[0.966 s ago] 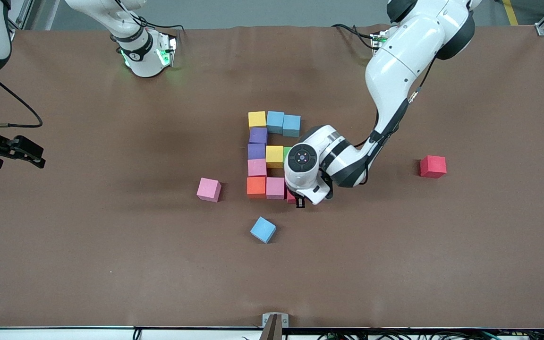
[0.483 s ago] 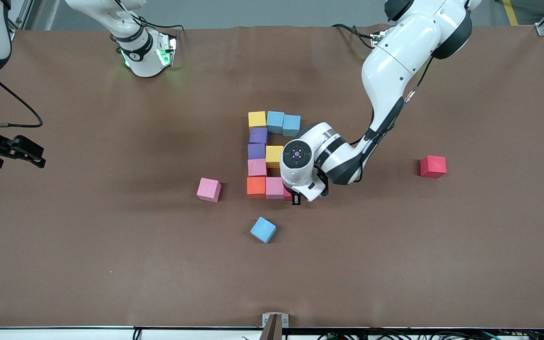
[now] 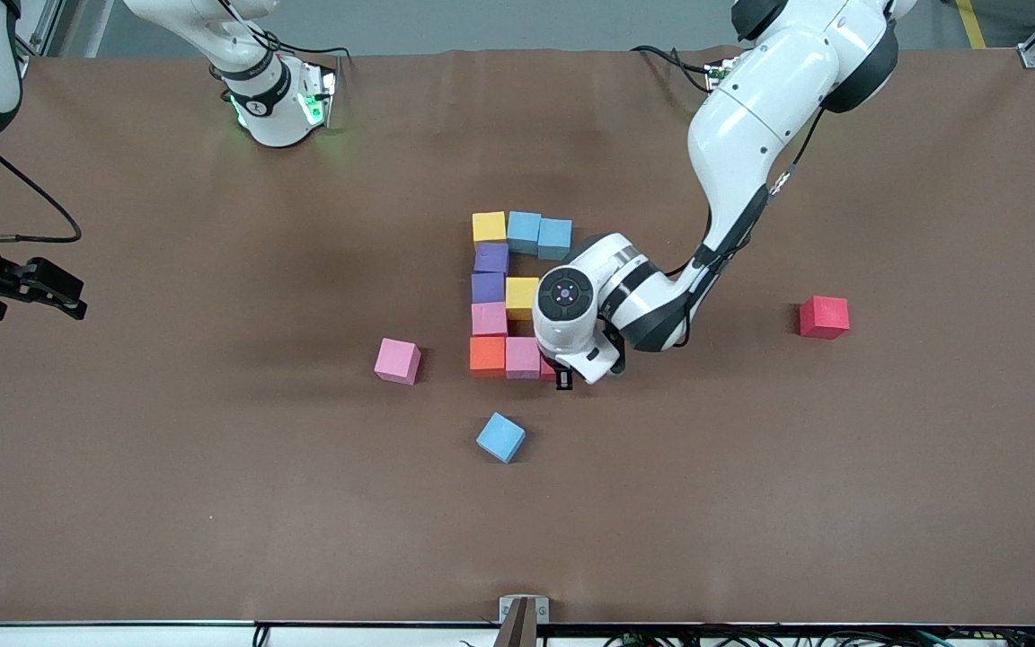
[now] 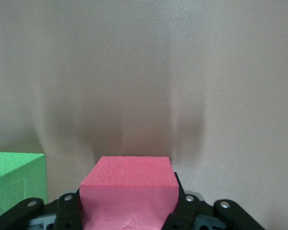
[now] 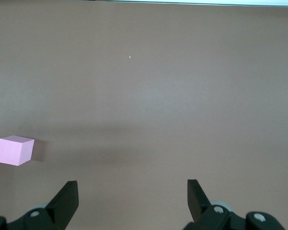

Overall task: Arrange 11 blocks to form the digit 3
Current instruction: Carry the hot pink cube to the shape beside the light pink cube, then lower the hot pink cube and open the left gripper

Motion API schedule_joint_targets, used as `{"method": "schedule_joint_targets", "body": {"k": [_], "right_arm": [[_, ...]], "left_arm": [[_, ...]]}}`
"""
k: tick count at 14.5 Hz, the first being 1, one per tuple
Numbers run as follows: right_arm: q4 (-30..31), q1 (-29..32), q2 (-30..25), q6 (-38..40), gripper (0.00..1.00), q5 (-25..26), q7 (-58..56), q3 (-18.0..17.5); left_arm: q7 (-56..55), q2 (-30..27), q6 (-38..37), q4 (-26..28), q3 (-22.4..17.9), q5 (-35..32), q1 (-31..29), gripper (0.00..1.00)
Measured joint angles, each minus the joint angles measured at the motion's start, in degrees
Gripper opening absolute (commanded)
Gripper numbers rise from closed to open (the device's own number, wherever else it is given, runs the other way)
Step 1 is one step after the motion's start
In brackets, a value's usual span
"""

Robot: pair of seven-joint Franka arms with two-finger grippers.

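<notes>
The left wrist view shows what the front view hides: the left tool (image 4: 128, 211) pinches a pink-red block (image 4: 127, 189) between its fingers (image 4: 67, 211), and a green block (image 4: 14, 179) sits just beside it. From the front, the left arm's wrist covers nearly all of both, leaving only a sliver of the held block (image 3: 549, 369) at the left tool (image 3: 562, 379), low at the tabletop (image 3: 751, 467).

That held block is at the end of the digit 3's (image 3: 508, 296) bar nearest the front camera, touching a pink block (image 3: 523, 357) that follows an orange block (image 3: 487, 355). The spine runs away from the front camera through pink, two purple and a yellow block (image 3: 489, 226), with two light blue blocks (image 3: 538, 235) forming the farthest bar and another yellow block (image 3: 522, 297) in the middle bar.

Loose blocks lie apart from the left tool: a light blue one (image 3: 500, 437) nearer the front camera, a pink one (image 3: 397, 360) toward the right arm's end, a red one (image 3: 824, 316) toward the left arm's end.

The right tool (image 3: 37, 289) waits at the tabletop's edge, its fingers (image 5: 65, 201) spread wide with nothing between them; its wrist view shows the loose pink block (image 5: 14, 150) well apart.
</notes>
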State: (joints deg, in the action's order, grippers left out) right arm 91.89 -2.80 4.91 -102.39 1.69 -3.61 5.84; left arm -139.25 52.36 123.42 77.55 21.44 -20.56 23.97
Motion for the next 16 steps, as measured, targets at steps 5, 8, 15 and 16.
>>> {"method": "schedule_joint_targets", "body": {"k": [5,8,15,16], "right_arm": [[0.00,0.00,0.00,0.00,1.00,0.00,0.00,0.00],[0.00,0.00,0.00,0.03,1.00,0.00,0.00,0.00],[0.00,0.00,0.00,0.04,1.00,0.00,0.00,0.00],[0.00,-0.01,0.00,0.05,1.00,0.00,0.00,-0.01]], "left_arm": [[0.00,0.12,0.00,0.08,0.00,0.00,0.00,0.88],[0.00,0.13,0.00,0.08,0.00,0.00,0.01,1.00],[0.00,-1.59,-4.27,-0.58,0.53,0.00,0.07,1.00],[-0.01,-2.25,-5.45,-0.64,0.79,0.00,0.07,1.00]]}}
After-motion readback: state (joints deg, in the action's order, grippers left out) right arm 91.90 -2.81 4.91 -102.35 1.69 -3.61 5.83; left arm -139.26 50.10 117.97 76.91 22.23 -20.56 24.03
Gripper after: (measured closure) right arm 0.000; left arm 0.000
